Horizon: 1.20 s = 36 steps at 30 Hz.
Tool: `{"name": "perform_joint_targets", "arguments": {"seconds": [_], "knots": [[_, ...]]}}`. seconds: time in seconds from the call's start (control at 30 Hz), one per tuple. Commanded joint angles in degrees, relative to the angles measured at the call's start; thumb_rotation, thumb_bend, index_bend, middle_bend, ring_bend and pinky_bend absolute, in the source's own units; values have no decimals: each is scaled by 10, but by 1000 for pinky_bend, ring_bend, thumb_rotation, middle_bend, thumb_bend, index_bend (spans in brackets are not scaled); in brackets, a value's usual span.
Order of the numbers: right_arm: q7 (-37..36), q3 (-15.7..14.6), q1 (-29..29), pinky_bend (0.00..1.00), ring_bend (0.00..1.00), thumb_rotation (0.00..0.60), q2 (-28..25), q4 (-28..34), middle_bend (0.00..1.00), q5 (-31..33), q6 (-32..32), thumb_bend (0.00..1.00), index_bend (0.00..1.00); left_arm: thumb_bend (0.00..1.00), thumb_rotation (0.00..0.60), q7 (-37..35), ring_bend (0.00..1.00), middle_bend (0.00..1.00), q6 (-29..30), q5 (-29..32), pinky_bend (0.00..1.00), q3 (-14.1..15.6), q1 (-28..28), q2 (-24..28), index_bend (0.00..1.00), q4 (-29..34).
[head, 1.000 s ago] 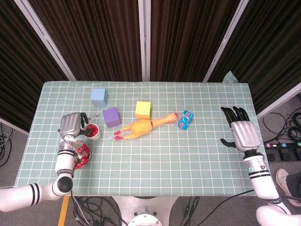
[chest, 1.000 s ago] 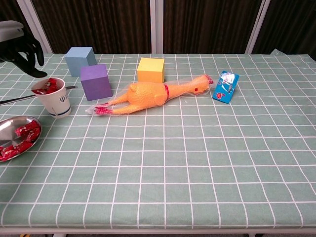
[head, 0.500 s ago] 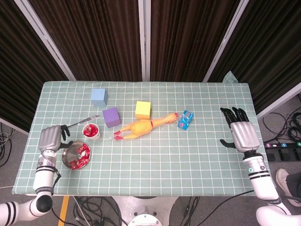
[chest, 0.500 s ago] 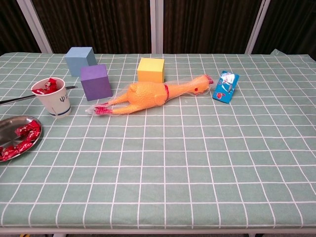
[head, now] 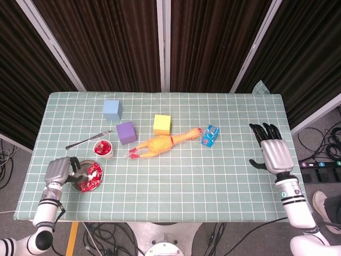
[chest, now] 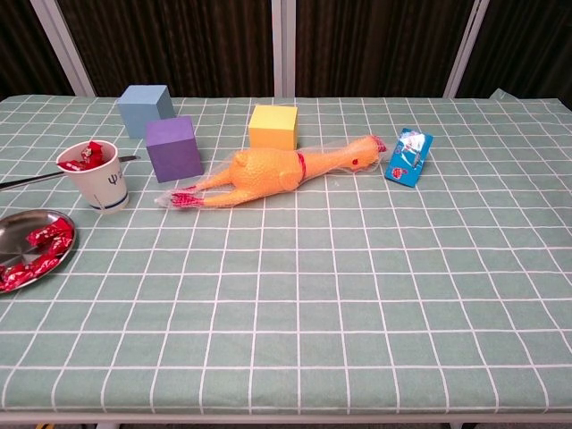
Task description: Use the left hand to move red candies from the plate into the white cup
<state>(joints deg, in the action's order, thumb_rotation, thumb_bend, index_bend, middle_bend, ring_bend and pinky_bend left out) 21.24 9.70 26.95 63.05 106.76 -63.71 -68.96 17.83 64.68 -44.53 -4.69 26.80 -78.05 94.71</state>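
Note:
The white cup (head: 103,149) (chest: 98,176) stands at the table's left with red candies showing at its mouth. In front of it lies the metal plate (head: 101,173) (chest: 23,223) with several red candies (head: 92,176) (chest: 43,241). My left hand (head: 59,172) is at the plate's left edge, its dark fingers curled down over the rim toward the candies. Whether a candy is between them cannot be made out. The chest view does not show this hand. My right hand (head: 274,152) rests at the table's right side, fingers spread, holding nothing.
A metal utensil (head: 88,140) lies behind the cup. A blue cube (head: 112,110), a purple cube (head: 126,132) and a yellow cube (head: 162,125) stand further back. A rubber chicken (head: 160,144) lies mid-table, with a blue packet (head: 210,135) to its right.
My left hand has left the cup, swung out to the front left and come in at the plate's left edge. The right hand has not moved.

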Motion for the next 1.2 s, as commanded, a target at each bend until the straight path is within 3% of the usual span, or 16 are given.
{"name": "perform_joint_targets", "arguments": {"seconds": [0.03,0.37,1.2], "knots": [[2,-1,0,0,0,600,1,0,99,2,1,101,42,221,600,-20,1000,648,-11,-23,1000,0,-3,-18,549,-23],[9,1,1,0,0,600,3,0,99,9,1,101,42,222,600,-56,998,600,-1,-76,1000,-15,-9,-85,511,-119],[19,2,0,0,0,600,0,3,99,21,-3,101,43,222,600,-26,999,607,-21,-65,1000,-41,-9,-159,502,-198]]}}
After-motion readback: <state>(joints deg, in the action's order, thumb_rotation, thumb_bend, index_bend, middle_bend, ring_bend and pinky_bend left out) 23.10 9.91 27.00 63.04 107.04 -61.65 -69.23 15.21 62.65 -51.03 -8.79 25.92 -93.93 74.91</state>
